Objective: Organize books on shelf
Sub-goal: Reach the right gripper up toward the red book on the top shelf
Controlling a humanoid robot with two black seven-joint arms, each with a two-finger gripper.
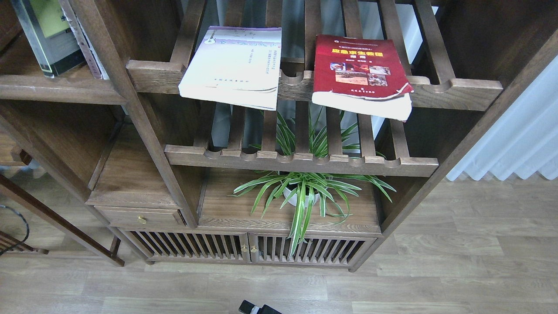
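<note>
A white book with a purple top band (pixel 233 65) and a red book with a yellow title (pixel 359 74) lie flat on the upper slatted rack, both overhanging its notched front rail. A thick dark-grey book with a lime-green panel (pixel 48 37) stands tilted on the solid dark-brown shelf (pixel 61 89) at the upper left. Its top is cut off by the frame edge, so I cannot tell whether anything holds it. Only the tip of the right gripper shows in the view.
A thin pale book (pixel 85 48) leans against the upright post beside the grey one. A second slatted rack (pixel 301 163) sits below, with a spider plant (pixel 305 192) under it. The black tip of the right gripper pokes in at the bottom edge. A black cable (pixel 17 222) lies at the left.
</note>
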